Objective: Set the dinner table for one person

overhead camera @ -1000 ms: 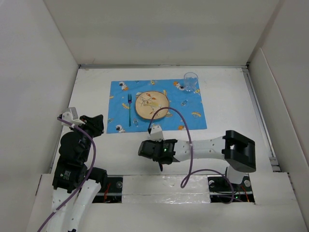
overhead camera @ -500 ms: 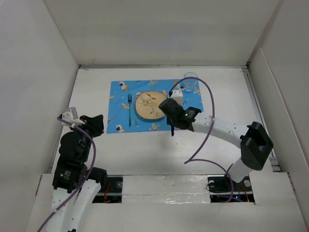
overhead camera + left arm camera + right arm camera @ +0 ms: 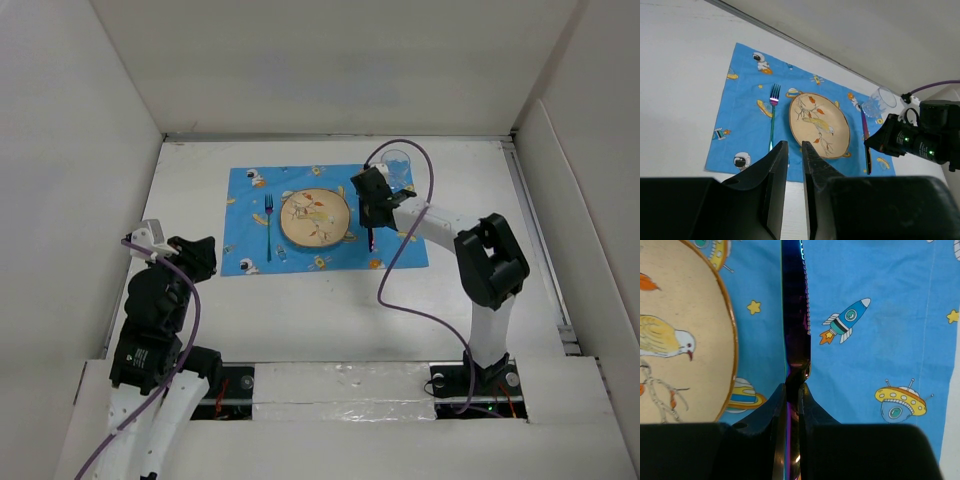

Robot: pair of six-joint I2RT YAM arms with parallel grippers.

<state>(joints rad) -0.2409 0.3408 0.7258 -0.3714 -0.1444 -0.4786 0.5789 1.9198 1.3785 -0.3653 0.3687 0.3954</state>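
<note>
My right gripper (image 3: pixel 371 212) is shut on a dark iridescent knife (image 3: pixel 371 241). It holds the knife over the blue cartoon-print placemat (image 3: pixel 246 205), just right of the tan bird plate (image 3: pixel 314 218). In the right wrist view the serrated blade (image 3: pixel 796 315) points away from the fingertips (image 3: pixel 778 396), beside the plate's rim (image 3: pixel 730 330). I cannot tell whether the knife touches the cloth. A fork (image 3: pixel 268 226) lies left of the plate. A clear glass (image 3: pixel 396 168) stands at the mat's far right corner. My left gripper (image 3: pixel 197 256) is slightly open and empty, over the white dinner table (image 3: pixel 470 290) at the near left.
White walls border the tabletop on the left, back and right. A purple cable (image 3: pixel 400 270) loops from the right arm over the table in front of the mat. The left wrist view shows the fork (image 3: pixel 773 117), plate (image 3: pixel 818 125), knife (image 3: pixel 866 135) and glass (image 3: pixel 880 102).
My right arm has swung from the near middle of the table out over the placemat, carrying the knife to the right of the plate. The left arm has stayed put.
</note>
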